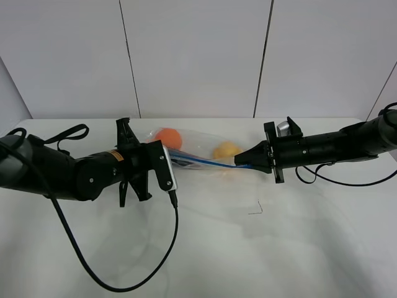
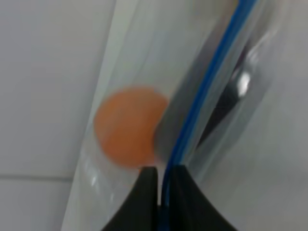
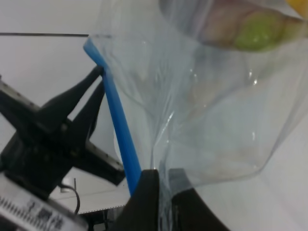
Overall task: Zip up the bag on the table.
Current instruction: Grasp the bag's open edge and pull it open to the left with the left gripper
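Although the near table (image 1: 260, 261) carries only the left arm's cable (image 1: 124, 273), the work sits behind it, at the far middle. There the bag (image 1: 198, 148) is strung between the arms. The left pincer (image 2: 163, 182) is clenched on the blue strip (image 2: 207, 82) at one end. The right pincer (image 3: 161, 175) is clenched at the other.

Risks, as judged:
- A hard pull by either arm could drag the strip out of the opposite jaws.
- The right jaws appear to hold gathered film beside the strip. A slide from there could ride off the track and leave a gap.
- Whether any length is sealed cannot be told.

Views:
- The high view alone places the bag on the table, with the orange (image 1: 167, 138) and a yellow piece (image 1: 226, 150) behind the strip. It hides the left contact.
- The left wrist view shows the strip entering its jaws.
- The right wrist view alone shows the bunched film and a greenish piece (image 3: 250, 31).
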